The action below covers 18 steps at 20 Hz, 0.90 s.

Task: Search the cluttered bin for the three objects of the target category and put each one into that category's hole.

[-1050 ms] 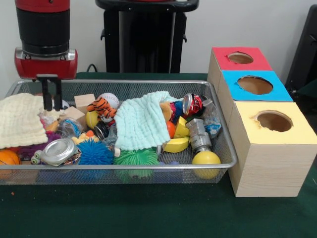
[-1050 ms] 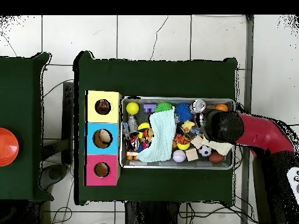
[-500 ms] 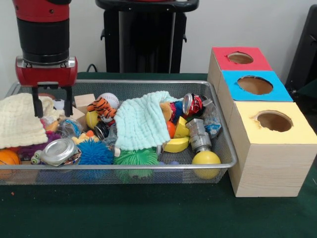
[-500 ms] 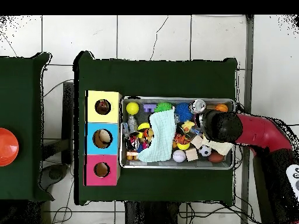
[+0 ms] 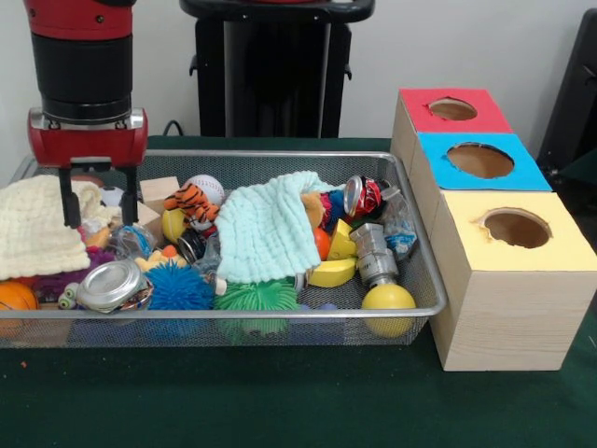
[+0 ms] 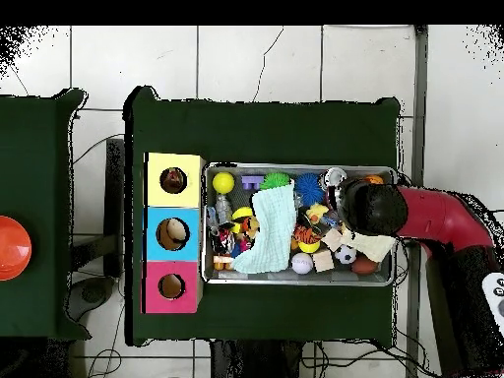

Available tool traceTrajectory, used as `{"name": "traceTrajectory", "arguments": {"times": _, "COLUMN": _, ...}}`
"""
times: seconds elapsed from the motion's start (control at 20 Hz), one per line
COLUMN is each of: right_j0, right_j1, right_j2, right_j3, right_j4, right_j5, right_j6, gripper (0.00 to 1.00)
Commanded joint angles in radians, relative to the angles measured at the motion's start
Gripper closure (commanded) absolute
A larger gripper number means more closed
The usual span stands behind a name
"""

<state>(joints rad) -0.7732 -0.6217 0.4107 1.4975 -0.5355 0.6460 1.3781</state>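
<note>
My gripper (image 5: 98, 213) hangs open over the left part of the wire mesh bin (image 5: 424, 280), with nothing between its fingers. One fingertip (image 5: 67, 217) is at the edge of the cream cloth (image 5: 33, 229); the other is beside a wooden block (image 5: 157, 191). In the overhead view the arm's head (image 6: 372, 207) hides the gripper. The bin also holds a tiger toy (image 5: 198, 201), a baseball (image 5: 207, 186), a red can (image 5: 364, 196), a silver can (image 5: 373, 254), a yellow ball (image 5: 388, 299) and a round metal tin (image 5: 112, 285).
A pale teal cloth (image 5: 266, 229) covers the bin's middle. Blue (image 5: 177, 285) and green (image 5: 254, 297) spiky balls lie at the front. Right of the bin stand three boxes with holes: red (image 5: 420, 110), blue (image 5: 438, 163), yellow (image 5: 466, 229).
The gripper's fingers have spread from shut to open, and it has dropped slightly over the bin's left side. The objects in the bin have not moved.
</note>
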Motion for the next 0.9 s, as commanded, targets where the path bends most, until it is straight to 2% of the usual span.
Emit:
{"name": "traceTrajectory", "arguments": {"times": 0.05, "right_j0": -0.03, "right_j1": 0.009, "right_j2": 0.092, "right_j3": -0.052, "right_j4": -0.05, "right_j5": 0.108, "right_j6": -0.265, "gripper": 0.0}}
{"name": "traceTrajectory", "arguments": {"times": 0.35, "right_j0": -0.059, "right_j1": 0.032, "right_j2": 0.102, "right_j3": -0.046, "right_j4": -0.073, "right_j5": 0.081, "right_j6": -0.272, "gripper": 0.0}}
{"name": "traceTrajectory", "arguments": {"times": 0.6, "right_j0": -0.082, "right_j1": 0.014, "right_j2": 0.114, "right_j3": -0.045, "right_j4": -0.075, "right_j5": 0.101, "right_j6": -0.293, "gripper": 0.0}}
{"name": "traceTrajectory", "arguments": {"times": 0.9, "right_j0": -0.111, "right_j1": 0.029, "right_j2": 0.127, "right_j3": -0.06, "right_j4": -0.089, "right_j5": 0.114, "right_j6": -0.323, "gripper": 0.0}}
